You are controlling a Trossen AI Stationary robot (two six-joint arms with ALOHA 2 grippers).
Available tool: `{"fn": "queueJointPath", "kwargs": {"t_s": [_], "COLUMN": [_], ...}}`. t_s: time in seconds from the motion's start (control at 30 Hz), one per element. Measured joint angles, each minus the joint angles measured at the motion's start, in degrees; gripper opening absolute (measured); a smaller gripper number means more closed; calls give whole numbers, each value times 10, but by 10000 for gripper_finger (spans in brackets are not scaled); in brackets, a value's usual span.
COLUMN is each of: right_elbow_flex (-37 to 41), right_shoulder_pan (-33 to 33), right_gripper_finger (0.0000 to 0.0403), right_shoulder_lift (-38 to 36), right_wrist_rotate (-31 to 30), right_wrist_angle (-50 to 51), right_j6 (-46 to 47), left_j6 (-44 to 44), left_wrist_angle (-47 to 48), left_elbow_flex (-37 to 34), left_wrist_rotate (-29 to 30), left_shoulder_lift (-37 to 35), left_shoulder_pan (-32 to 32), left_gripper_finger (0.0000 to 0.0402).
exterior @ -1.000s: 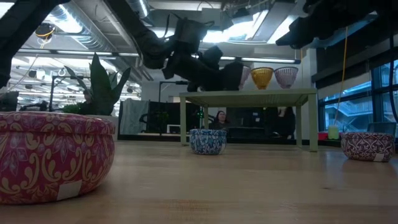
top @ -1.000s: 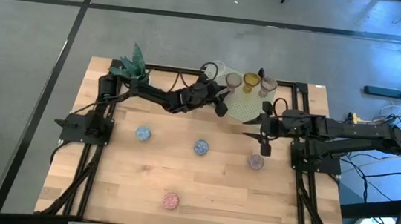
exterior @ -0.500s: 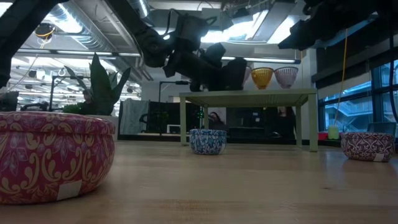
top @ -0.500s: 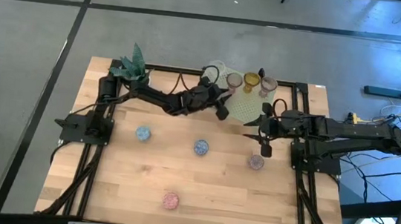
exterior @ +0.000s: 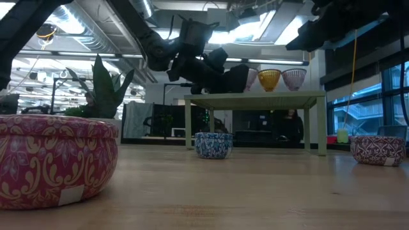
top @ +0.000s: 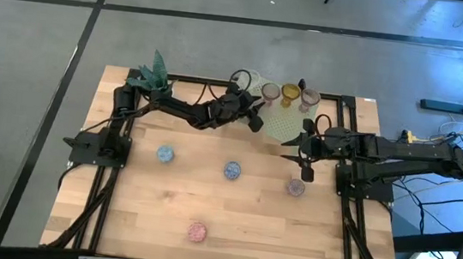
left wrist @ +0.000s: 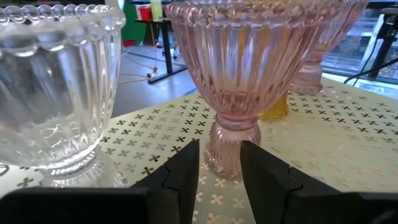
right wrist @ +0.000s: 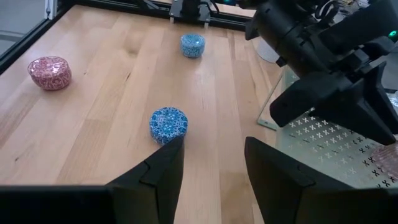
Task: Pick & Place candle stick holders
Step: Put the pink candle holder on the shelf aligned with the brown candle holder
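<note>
Pink ribbed glass fills the left wrist view: a stemmed pink holder (left wrist: 249, 74) stands on the pale green rack (left wrist: 348, 143), with a clear beaded holder (left wrist: 53, 87) just beside it and an amber one (left wrist: 277, 107) behind. The left gripper (left wrist: 219, 163) sits low at the pink holder's stem, its fingers a little apart in front of the base, and I can't tell whether they touch the glass. From above, that left gripper (top: 254, 119) is reaching over the rack's near-left edge.

The right gripper (top: 304, 154) hangs above the wooden table (top: 145, 215) just in front of the rack, fingers apart and holding nothing.

On the table lie four patterned round tins: a light blue one (top: 165, 154), a dark blue one (top: 232, 171), a purple one (top: 296, 187) and a pink one (top: 197, 231). A small plant (top: 152, 76) stands at the far-left corner.
</note>
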State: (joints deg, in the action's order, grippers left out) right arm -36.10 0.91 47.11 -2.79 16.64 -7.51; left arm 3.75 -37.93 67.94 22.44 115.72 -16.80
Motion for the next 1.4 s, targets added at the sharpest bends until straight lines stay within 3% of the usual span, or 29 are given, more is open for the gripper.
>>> {"fn": "queueJointPath", "kwargs": {"t_s": [0.27,0.67,0.93,1.4], "right_elbow_flex": [0,0,0,0], "right_shoulder_pan": [0,0,0,0], "right_gripper_finger": [173,173,173,173], "right_shoulder_lift": [0,0,0,0], "right_wrist_rotate": [0,0,0,0], "right_wrist_angle": [0,0,0,-1], "right_j6": [0,0,-2,-4], "left_j6": [0,-44,-15,-20], "left_wrist_angle": [3,-2,-8,-5], "left_elbow_flex": [0,0,8,17], "left_wrist_rotate": [1,31,-40,-43], "left_shoulder_lift": [0,0,0,0], "left_shoulder_pan": [-3,43,9,0], "left_gripper_finger": [113,113,113,113]}}
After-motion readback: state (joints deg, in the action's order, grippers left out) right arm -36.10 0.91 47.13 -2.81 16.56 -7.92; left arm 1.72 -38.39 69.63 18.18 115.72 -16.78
